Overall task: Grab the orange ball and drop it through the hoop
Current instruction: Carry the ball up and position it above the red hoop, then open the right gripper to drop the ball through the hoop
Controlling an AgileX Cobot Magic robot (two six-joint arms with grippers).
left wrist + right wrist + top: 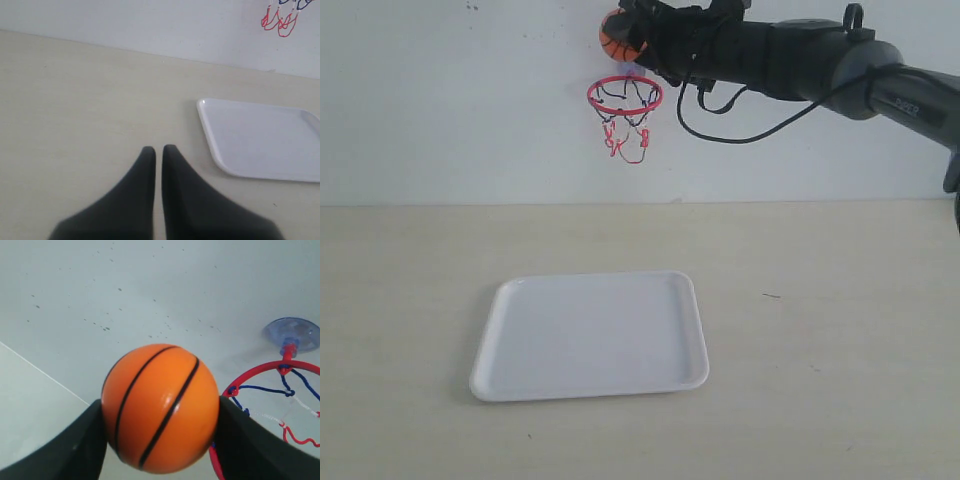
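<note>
My right gripper (pixel 628 32) is high against the back wall, shut on the orange ball (pixel 618 38), which shows large between both black fingers (pixel 75 445) in the right wrist view as the orange ball (pixel 160 407). The ball hangs just above and slightly left of the hoop (pixel 625 95), whose red ring (pixel 260 372) and suction cup (pixel 292 332) appear beside it. My left gripper (pixel 159 149) is shut on nothing, low over the bare tabletop; it is out of the exterior view.
A white tray (pixel 592 335) lies on the beige table below the hoop, also seen as the white tray (pixel 260 137) to one side of the left gripper. The net's dangling strings (pixel 280 20) hang on the white wall.
</note>
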